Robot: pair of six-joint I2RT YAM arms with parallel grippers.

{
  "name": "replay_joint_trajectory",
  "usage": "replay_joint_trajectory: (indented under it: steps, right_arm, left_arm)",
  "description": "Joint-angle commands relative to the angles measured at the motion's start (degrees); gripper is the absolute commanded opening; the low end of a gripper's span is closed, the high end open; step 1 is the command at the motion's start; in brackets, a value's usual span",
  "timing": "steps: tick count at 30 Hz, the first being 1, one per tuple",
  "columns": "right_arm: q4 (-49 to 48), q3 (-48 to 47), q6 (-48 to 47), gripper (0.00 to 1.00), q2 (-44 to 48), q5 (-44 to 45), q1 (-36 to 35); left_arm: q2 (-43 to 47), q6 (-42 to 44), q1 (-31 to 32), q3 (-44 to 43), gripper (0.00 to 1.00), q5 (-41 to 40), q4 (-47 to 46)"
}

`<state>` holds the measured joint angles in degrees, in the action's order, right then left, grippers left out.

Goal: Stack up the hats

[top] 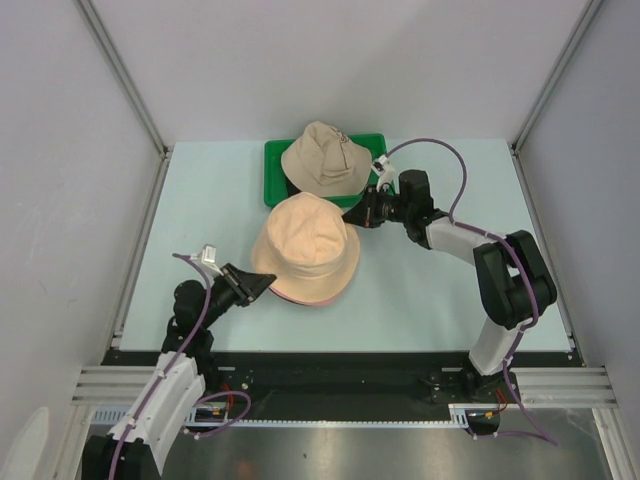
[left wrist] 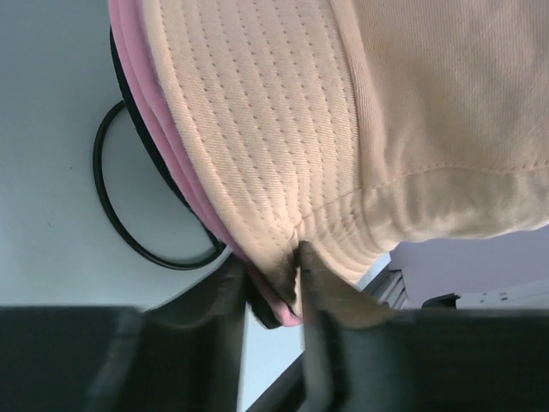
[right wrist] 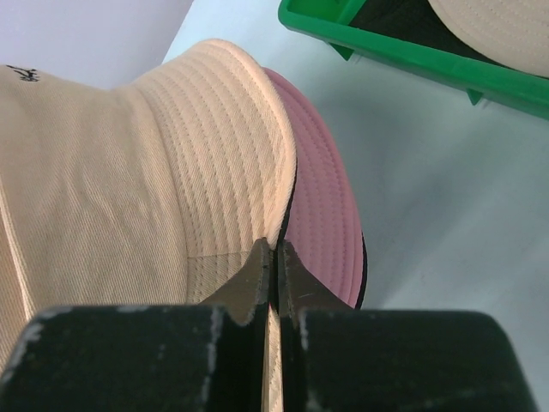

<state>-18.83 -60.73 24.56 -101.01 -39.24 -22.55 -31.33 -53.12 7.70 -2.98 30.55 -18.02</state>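
Center frame, your left gripper and right gripper clamp opposite brim edges of the peach bucket hat atop a pink hat.

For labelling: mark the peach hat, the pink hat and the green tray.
peach hat point(top: 305, 240): top view, crown.
pink hat point(right wrist: 322, 215): right wrist view, brim.
green tray point(top: 272, 175): top view, left edge.

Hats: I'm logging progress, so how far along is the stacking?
Done: the peach hat sits over the pink hat. In hand: left claw and right claw both pinch its brim. Left: the beige hat on the green tray is not yet stacked.
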Motion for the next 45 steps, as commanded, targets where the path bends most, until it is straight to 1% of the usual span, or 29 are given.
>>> replay_joint_trajectory:
  steps: [1,2,3,5,6,8,11,12,13,17,19,22,25,26,31,34,41,45]
  right_arm:
    - [1.69,1.84,-1.53,0.0,-0.33,2.68,-0.57]
    - [1.87,2.02,-1.53,0.0,-0.24,3.03,-0.74]
    - [2.3,2.28,-1.53,0.0,0.11,3.9,-0.83]
    - [3.62,3.07,-1.62,0.0,0.46,5.31,-0.92]
    - [4.32,3.25,-1.53,0.0,0.55,7.15,-0.92]
    - [6.78,3.68,-1.53,0.0,0.47,9.0,-0.92]
    - [8.19,4.39,-1.62,0.0,-0.15,10.94,-1.01]
    - [8.46,4.91,-1.62,0.0,-0.32,11.47,-1.1]
    - [8.98,5.09,-1.7,0.0,-0.76,11.82,-1.1]
    - [9.69,6.24,-1.88,0.0,-1.12,13.84,-1.36]
    - [10.56,6.24,-2.32,0.0,-0.94,14.46,-1.45]
    - [11.97,5.8,-2.93,0.0,0.37,15.42,-1.71]
    - [16.18,3.78,-4.16,0.0,0.56,19.02,-1.8]
    - [17.5,3.43,-4.25,0.0,-0.32,20.16,-1.71]
    - [17.95,4.82,-3.29,0.0,-2.34,21.57,-2.15]
    - [17.69,5.71,-3.02,0.0,-2.87,23.68,-2.94]
    - [18.12,6.06,-2.67,0.0,-5.6,27.38,-5.49]
    - [17.95,7.55,-2.23,0.0,-5.43,28.96,-6.63]
  left_arm:
    - [0.31,-0.14,-0.23,11.86,0.19,-2.42,-2.63]
    - [-0.04,-0.05,-0.23,11.86,0.17,-2.77,-2.55]
    - [-0.65,0.21,-0.23,11.86,0.11,-3.99,-2.46]
    - [-1.53,0.65,-0.23,11.51,0.03,-5.49,-2.02]
    - [-2.15,1.26,-0.23,10.99,0.0,-7.85,-0.19]
    - [-5.22,2.23,-0.23,10.19,0.0,-10.23,2.02]
    - [-11.54,1.97,-0.23,9.75,0.0,-10.85,0.27]
    - [-13.12,1.97,-0.23,9.05,0.0,-10.77,0.01]
    - [-16.88,1.97,-0.23,8.79,0.0,-10.68,-0.61]
    - [-24.28,2.5,-0.15,7.29,0.0,-9.45,-4.29]
    - [-25.62,2.76,-0.15,6.68,0.0,-8.84,-5.18]
    - [-24.92,3.73,0.64,5.19,0.0,-10.14,-3.61]
    - [-21.33,5.74,2.05,3.42,0.0,-13.4,2.71]
    - [-19.14,6.36,2.14,0.73,0.0,-15.84,6.9]
    - [-12.97,7.77,2.05,-0.36,0.0,-18.59,13.53]
    - [-11.56,7.68,2.05,-0.01,0.0,-19.12,14.42]
    - [-13.67,7.42,2.05,0.7,0.0,-18.33,12.84]
    - [-13.06,7.59,2.14,0.44,0.0,-18.33,13.19]
